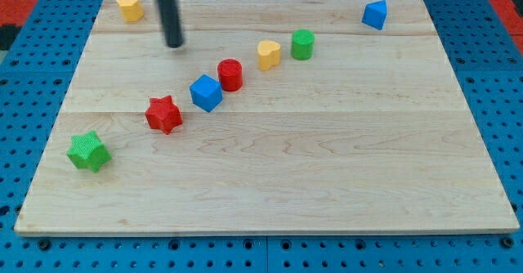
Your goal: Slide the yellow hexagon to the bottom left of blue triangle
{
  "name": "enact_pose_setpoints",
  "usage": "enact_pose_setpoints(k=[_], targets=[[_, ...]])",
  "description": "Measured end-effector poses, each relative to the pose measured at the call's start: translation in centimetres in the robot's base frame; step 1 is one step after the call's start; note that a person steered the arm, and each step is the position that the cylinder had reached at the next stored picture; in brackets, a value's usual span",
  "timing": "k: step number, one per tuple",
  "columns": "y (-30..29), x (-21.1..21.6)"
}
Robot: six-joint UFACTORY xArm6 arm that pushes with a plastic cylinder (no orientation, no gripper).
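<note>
My tip [174, 44] rests on the wooden board [327, 191] near the view's top left. It carries nothing: it is a bare rod end with no jaws to open or close, and it touches no block. The yellow hexagon [129, 6] lies at the view's top left corner of the board, just to the left of my tip and slightly above it, apart from it.

The blue triangle [375, 15] sits at the view's top right, well apart from the yellow hexagon, with most of the board's width between them.

A diagonal row of blocks runs from the view's lower left toward the upper right:
- green star [87, 151], nearest the left edge;
- red star [163, 114];
- blue cube [206, 92];
- red cylinder [230, 74], just beside the blue cube;
- yellow heart-like block [269, 54];
- green cylinder [302, 44], just beside it.

My tip stands above and to the left of the blue cube, clear of the row.
</note>
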State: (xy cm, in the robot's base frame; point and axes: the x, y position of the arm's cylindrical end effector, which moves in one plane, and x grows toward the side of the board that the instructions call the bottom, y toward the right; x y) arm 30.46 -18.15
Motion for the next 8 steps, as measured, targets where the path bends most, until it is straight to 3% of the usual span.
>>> enact_pose_setpoints(k=[1, 2, 3, 5, 6, 7, 8], targets=[[-9.9, -1.4], [-12.3, -6.7], [-5.8, -9.3], [-2.4, -11.3], [6.8, -10.8], [20.0, -8.4], [27.5, -7.5]])
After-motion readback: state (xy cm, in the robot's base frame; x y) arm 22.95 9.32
